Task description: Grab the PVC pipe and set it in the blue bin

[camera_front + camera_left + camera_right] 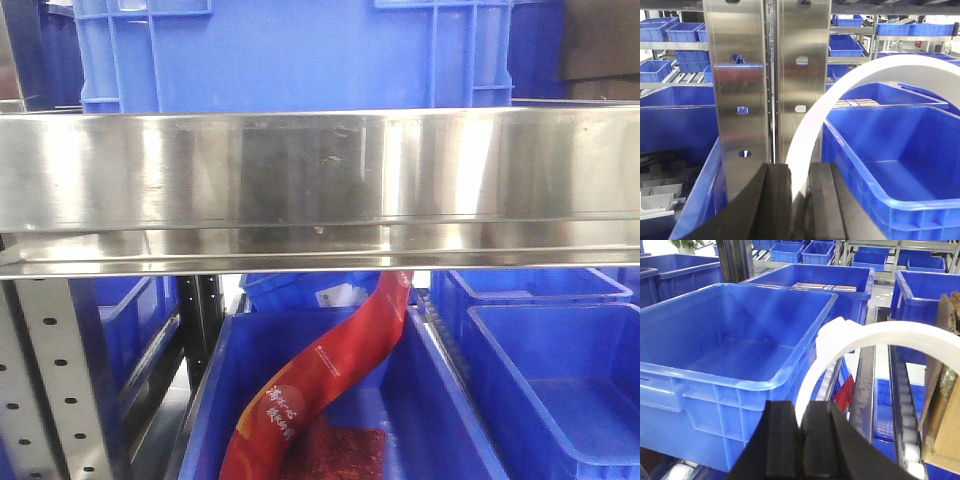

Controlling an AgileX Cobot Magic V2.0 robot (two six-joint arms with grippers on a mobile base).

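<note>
Item one: white pipe (850,85), a curved length rising from between the black fingers (772,200) of your left gripper (800,186), which is clamped tight on its lower end; the pipe arcs up and to the right, above the near corner of an open blue bin (900,202). A steel post (740,100) with punched holes stands just behind the gripper, and more blue bins line the racks beyond. Item two: second white arc (890,332), pinched the same way in your right gripper (801,426), curving up and right, with a white block (832,337) on its upper left; you cannot tell whether it is the same piece as item one. To its left sits a deep blue tub (755,385), to its right a roller track (905,410) and a cardboard box (940,415). The front camera shows a steel shelf edge (320,180), a blue crate (300,50) resting on it, and below it a red bag (330,370) lying in a lower blue tray (440,410).
</note>
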